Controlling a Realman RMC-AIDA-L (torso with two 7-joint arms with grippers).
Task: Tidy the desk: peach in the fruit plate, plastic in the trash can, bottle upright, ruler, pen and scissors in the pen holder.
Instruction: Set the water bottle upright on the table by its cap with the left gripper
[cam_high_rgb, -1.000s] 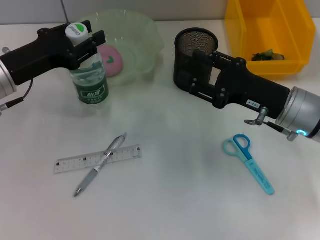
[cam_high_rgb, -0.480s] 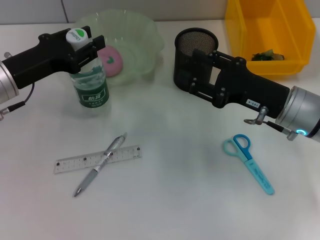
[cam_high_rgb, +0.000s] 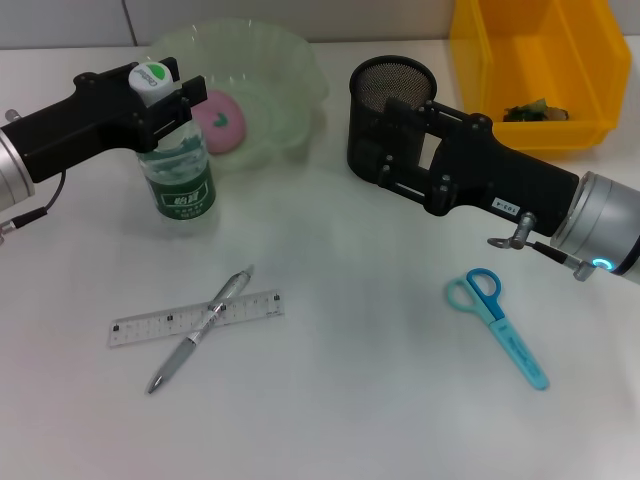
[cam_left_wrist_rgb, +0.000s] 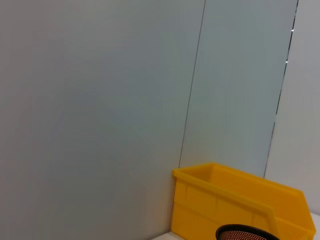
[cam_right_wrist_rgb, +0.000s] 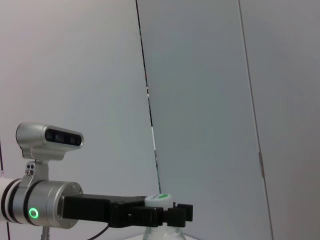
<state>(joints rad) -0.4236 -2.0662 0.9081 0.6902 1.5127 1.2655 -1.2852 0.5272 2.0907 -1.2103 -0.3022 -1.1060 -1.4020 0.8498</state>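
From the head view, the left pincer (cam_high_rgb: 172, 92) is clamped around the neck of the upright bottle (cam_high_rgb: 178, 170), which stands on the worktop (cam_high_rgb: 350, 400) beside the fruit plate (cam_high_rgb: 270, 90). The right pincer (cam_high_rgb: 385, 140) sits by the pen holder (cam_high_rgb: 385, 90); I cannot tell how it is set. The right wrist view shows the bottle (cam_right_wrist_rgb: 159, 231) gripped.

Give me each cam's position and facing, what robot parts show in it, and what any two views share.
Head view: high on the robot, looking forward and down at the desk; both arms show, left tool at the bottle, right tool at the pen holder.
Left wrist view: on the left arm, facing level across toward the wall; no own body shows.
Right wrist view: on the right arm, facing level toward the left arm, whose tool and bottle cap show.
Shared: yellow bin and pen holder in head and left wrist views; bottle in head and right wrist views.
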